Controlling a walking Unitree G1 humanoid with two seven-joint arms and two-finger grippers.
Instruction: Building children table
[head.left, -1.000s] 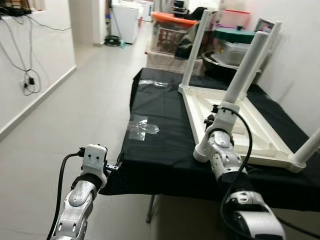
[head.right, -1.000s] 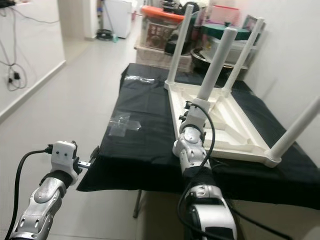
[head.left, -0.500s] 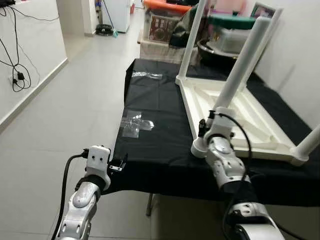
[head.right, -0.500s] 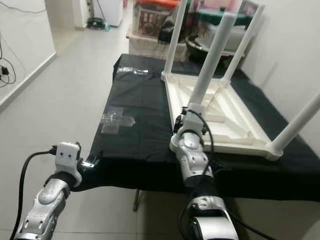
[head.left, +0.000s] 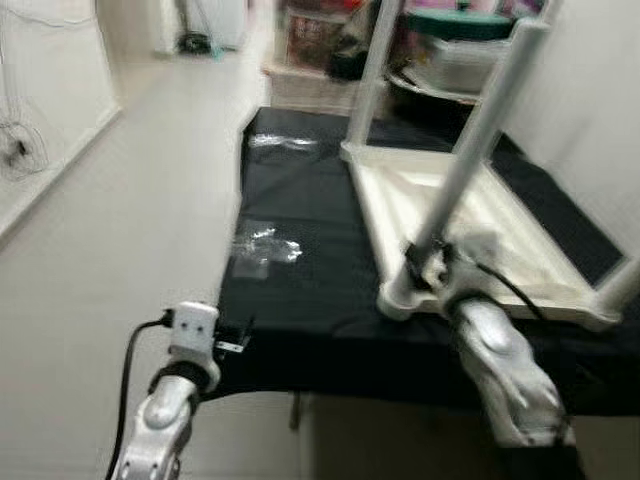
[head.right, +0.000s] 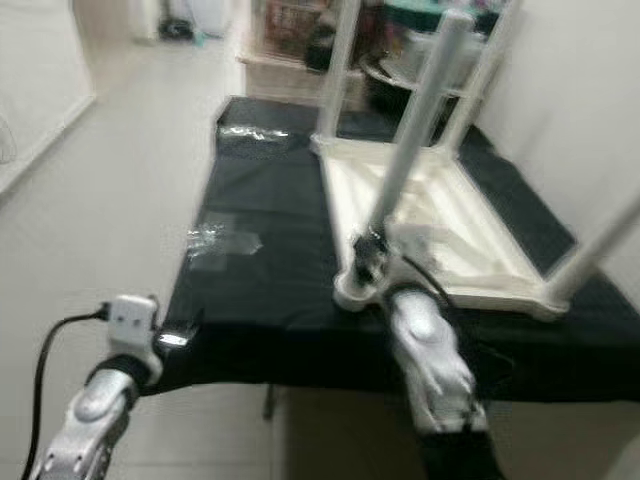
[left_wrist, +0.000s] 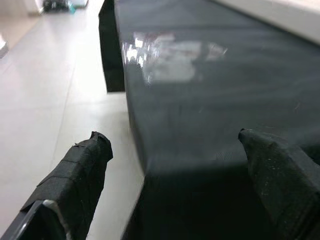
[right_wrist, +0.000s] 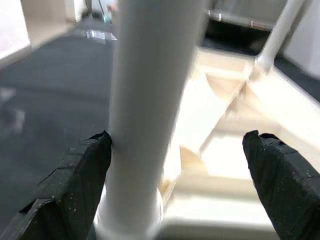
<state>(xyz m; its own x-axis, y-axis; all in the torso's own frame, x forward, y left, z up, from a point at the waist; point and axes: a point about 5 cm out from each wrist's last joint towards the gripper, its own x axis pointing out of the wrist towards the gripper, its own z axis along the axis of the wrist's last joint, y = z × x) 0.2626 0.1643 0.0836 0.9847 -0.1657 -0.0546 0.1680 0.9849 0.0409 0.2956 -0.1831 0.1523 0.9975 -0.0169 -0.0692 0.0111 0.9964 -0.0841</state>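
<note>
A white children's table lies upside down on a black-covered table, its white legs pointing up. My right gripper is at the base of the near-left leg. In the right wrist view this gripper is open around the leg, which touches one finger. My left gripper hovers at the near-left corner of the black cloth. It stands open in the left wrist view, with nothing between its fingers.
Two patches of clear tape shine on the cloth. Stacked bins and boxes crowd the far end, and a wall runs along the right. Tiled floor lies open to the left. The eye views are blurred.
The head camera has shifted and blurred. My right forearm has swung down and to the right while its gripper stays at the leg's base. The left arm has hardly moved.
</note>
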